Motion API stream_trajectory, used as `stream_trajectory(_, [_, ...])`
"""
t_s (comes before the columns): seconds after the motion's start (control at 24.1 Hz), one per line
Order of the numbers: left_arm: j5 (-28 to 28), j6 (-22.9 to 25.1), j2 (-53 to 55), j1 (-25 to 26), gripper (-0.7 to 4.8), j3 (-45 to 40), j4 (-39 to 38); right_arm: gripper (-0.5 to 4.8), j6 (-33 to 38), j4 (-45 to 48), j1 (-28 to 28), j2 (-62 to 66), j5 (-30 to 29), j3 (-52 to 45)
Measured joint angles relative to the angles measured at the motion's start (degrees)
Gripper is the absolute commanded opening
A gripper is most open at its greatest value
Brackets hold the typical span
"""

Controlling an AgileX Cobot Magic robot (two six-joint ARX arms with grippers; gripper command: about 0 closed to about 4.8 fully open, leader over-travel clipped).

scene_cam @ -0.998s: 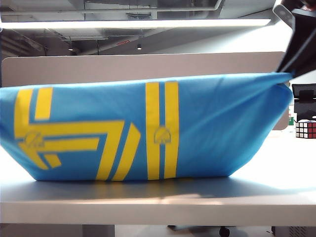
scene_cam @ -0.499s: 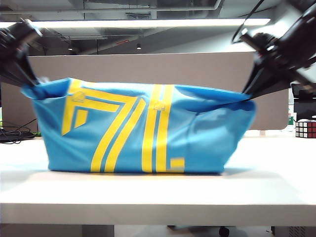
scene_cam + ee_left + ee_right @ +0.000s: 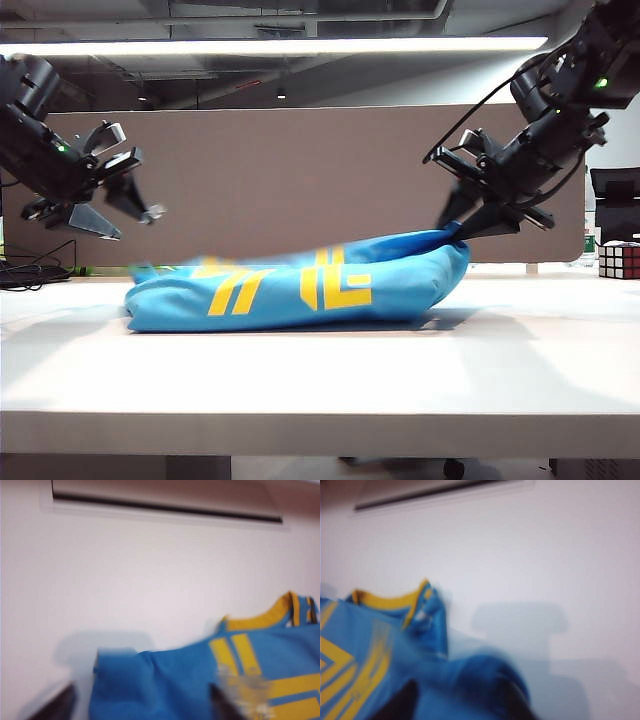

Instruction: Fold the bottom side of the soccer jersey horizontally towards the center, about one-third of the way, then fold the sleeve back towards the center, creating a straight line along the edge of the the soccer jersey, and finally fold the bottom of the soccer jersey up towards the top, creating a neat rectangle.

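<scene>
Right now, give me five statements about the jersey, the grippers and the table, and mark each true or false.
1. The soccer jersey lies bunched on the table. True.
2. The left gripper grips the jersey. False: it hangs in the air above the cloth, jaws apart, holding nothing.
3. The right gripper is at the jersey's raised right corner. True.
4. A puzzle cube stands at the far right. True.
5. The jersey's marks are red. False: they are yellow.
</scene>
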Motion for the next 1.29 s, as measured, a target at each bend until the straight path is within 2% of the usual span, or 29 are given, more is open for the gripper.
stream_trajectory(0.25, [1.1,-0.1,-1.2,0.9,3.98,0.2,1.3,3.13,0.3,2.9,-1.3,-2.1,-3.4,0.4])
stream_trajectory(0.29, [1.9,-0.1,-1.9,1.0,3.71,0.1,0.9,3.01,0.7,2.3,-1.5,-3.0,-4.0,0.4])
stream_trajectory(0.33, [4.2,-0.1,-3.7,1.3,3.06,0.1,0.0,2.83,0.9,-0.2,-1.6,-5.5,-5.0,0.4])
stream_trajectory(0.42, [7.3,0.1,-7.1,1.2,2.34,0.1,-4.2,2.16,-1.1,-5.7,-1.2,-9.8,-5.7,0.4])
stream_trajectory(0.46, [8.2,0.3,-8.2,1.1,1.33,0.1,-6.1,1.87,-2.1,-7.6,-1.0,-11.0,-5.7,0.3])
stream_trajectory(0.5, [9.2,0.9,-9.9,1.0,0.08,0.0,-8.6,1.48,-3.5,-9.9,-0.8,-12.4,-5.7,0.3])
stream_trajectory(0.58, [10.4,2.7,-14.2,1.0,-0.09,-2.0,-12.2,0.46,-7.1,-15.5,-0.4,-16.0,-5.6,0.2])
stream_trajectory(0.67, [10.6,3.7,-20.4,1.0,-0.06,-6.4,-14.2,-0.06,-9.9,-18.8,0.3,-20.7,-5.5,-1.3])
stream_trajectory(0.83, [9.3,4.3,-37.1,1.4,-0.06,-18.8,-13.9,-0.06,-12.1,-17.8,1.0,-36.9,-4.4,-12.0])
stream_trajectory(0.87, [7.2,4.6,-45.2,1.6,-0.06,-25.0,-14.8,-0.06,-12.1,-17.4,0.9,-43.5,-2.5,-16.7])
stream_trajectory(1.16, [-0.7,2.6,-70.3,-0.3,-0.06,-41.5,-14.7,-0.06,-11.4,-15.8,1.5,-65.5,2.5,-35.1])
stream_trajectory(1.29, [-5.8,0.8,-82.0,-2.6,-0.06,-48.0,-14.7,-0.06,-10.8,-15.4,1.5,-74.0,5.4,-42.6])
